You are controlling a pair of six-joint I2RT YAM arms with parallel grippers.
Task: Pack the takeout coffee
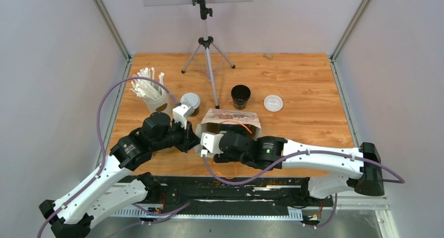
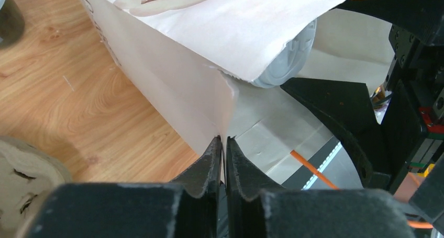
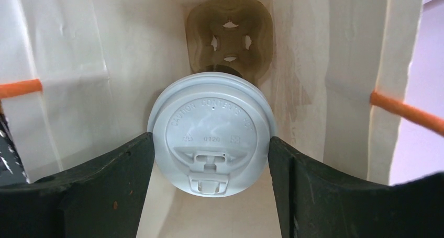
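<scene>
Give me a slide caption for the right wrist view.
Right gripper holds a white-lidded cup inside the paper bag, pulp carrier tray deeper in.

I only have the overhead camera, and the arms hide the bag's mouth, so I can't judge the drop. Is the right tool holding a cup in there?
Observer: Yes. The right wrist camera shows the right tool gripping a cup by the sides of its white lid, inside the bag.
Operator: What's underneath it?
Observer: A brown pulp tray lies at the bottom of the bag, beyond the cup.
Operator: And the left tool?
Observer: The left wrist camera shows the left tool pinched shut on the bag's paper edge.
</scene>
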